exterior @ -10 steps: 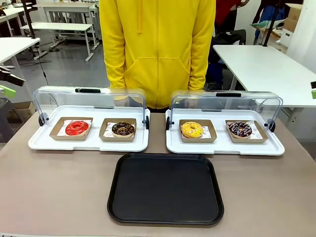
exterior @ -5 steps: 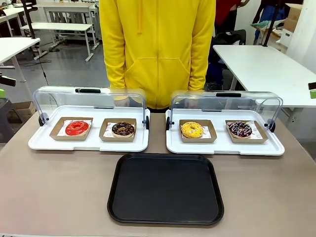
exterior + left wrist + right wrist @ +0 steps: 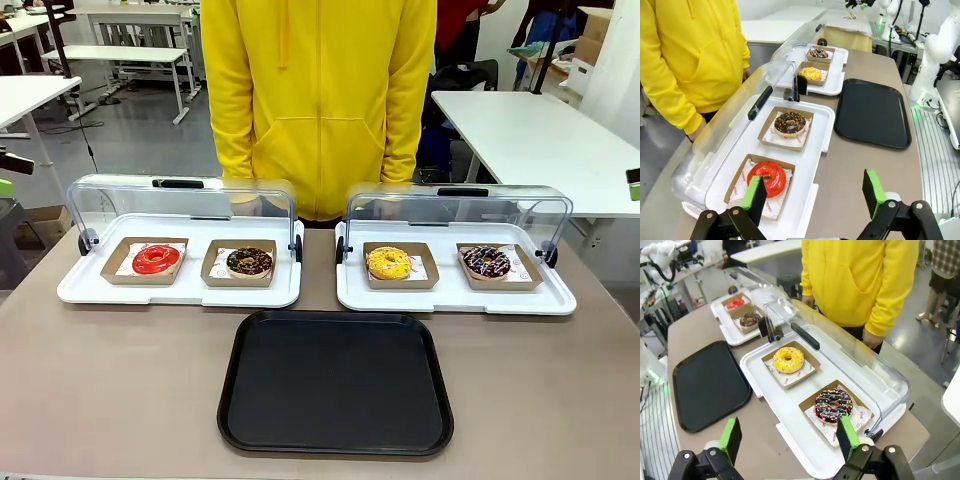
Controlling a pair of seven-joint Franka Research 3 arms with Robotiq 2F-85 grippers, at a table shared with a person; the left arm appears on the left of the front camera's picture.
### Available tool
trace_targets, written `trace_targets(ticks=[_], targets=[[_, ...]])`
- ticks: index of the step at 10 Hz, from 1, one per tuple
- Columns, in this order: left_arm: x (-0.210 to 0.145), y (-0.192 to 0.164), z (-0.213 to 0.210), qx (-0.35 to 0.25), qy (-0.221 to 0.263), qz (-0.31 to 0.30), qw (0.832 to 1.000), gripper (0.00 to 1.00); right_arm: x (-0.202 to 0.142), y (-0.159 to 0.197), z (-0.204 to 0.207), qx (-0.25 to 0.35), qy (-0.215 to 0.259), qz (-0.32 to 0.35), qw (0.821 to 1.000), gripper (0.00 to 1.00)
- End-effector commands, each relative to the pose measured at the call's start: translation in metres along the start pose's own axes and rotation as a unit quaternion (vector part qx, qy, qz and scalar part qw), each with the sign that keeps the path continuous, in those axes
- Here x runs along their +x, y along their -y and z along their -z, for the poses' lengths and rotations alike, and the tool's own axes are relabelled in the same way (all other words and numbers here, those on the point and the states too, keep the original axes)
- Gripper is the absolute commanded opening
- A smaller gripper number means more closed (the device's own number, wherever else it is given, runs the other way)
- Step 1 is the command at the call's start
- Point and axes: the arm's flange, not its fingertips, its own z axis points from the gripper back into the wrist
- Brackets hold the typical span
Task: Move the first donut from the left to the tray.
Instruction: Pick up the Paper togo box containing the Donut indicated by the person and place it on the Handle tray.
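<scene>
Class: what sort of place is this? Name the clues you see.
Probably a robotics lab staged as a donut counter: white display trays with clear hinged lids, a white robot arm, plain white work tables behind.

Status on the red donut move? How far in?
Done: nothing beyond the display lid standing open. In hand: left gripper, jaws open, waits high and well to the left of the red donut, holding nothing. Left: grasp it, carry it to the black tray, release.

Robotics lab, not a real shop: plain white work tables on a grey floor, cardboard box at the back. Brown table carries a mock bakery display, white display trays under clear lids.
</scene>
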Motion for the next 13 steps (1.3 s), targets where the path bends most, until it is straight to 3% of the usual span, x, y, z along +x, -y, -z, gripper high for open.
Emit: trace_targets(ticks=[1, 13], targets=[[0.0001, 0.0012, 0.0007, -0.004, 0.007, 0.002, 1.000, 1.00, 0.0007, 0.0009, 0.0007, 0.002, 0.009, -0.006, 1.000, 1.00], [0.0001, 0.0012, 0.0007, -0.004, 0.007, 0.002, 1.000, 1.00, 0.0007, 0.0009, 0.0007, 0.002, 0.009, -0.006, 1.000, 1.00]])
